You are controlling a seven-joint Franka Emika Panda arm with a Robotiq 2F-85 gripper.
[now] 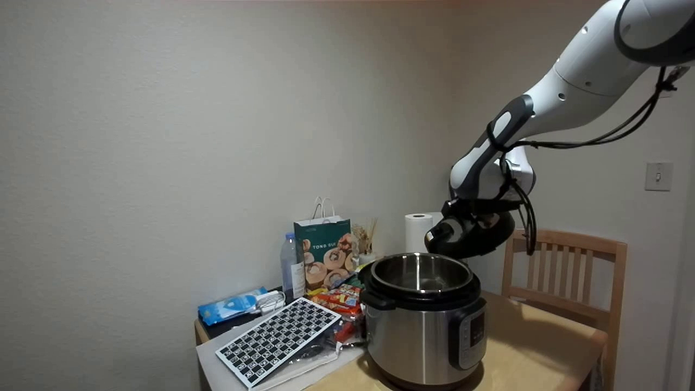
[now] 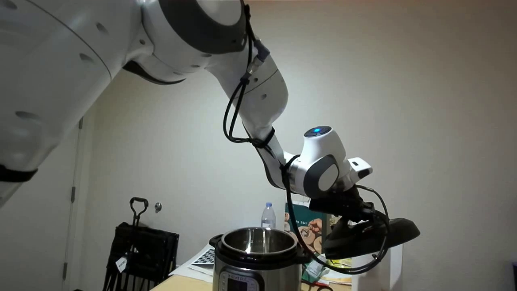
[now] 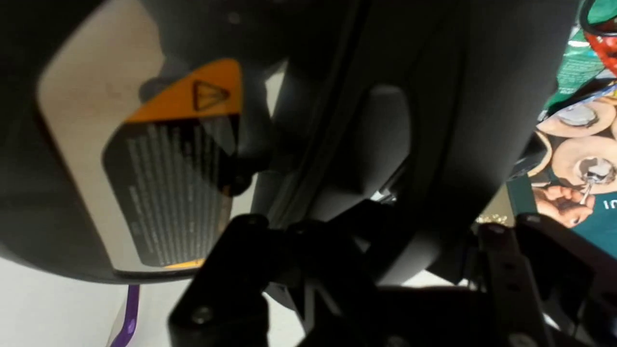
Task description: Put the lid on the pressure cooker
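Observation:
The pressure cooker (image 1: 415, 342) stands on the table with its steel pot open at the top. It also shows in an exterior view (image 2: 282, 279). The black lid (image 1: 486, 239) hangs in the air, tilted, and is apart from the cooker. In an exterior view the lid (image 2: 373, 238) is to the right of the cooker and near its rim height. My gripper (image 2: 355, 216) is shut on the lid's raised handle. In the wrist view the lid (image 3: 443, 96) fills much of the picture, with an orange and black label. The dark fingers of the gripper (image 3: 409, 241) partly hide the grip.
A paper-towel roll (image 1: 418, 231), a green paper bag (image 1: 326, 252), a water bottle (image 1: 289, 266) and snack packs (image 1: 342, 298) stand behind the cooker. A checkered board (image 1: 279, 339) lies on the table beside it. A wooden chair (image 1: 567, 271) is at the table's far end.

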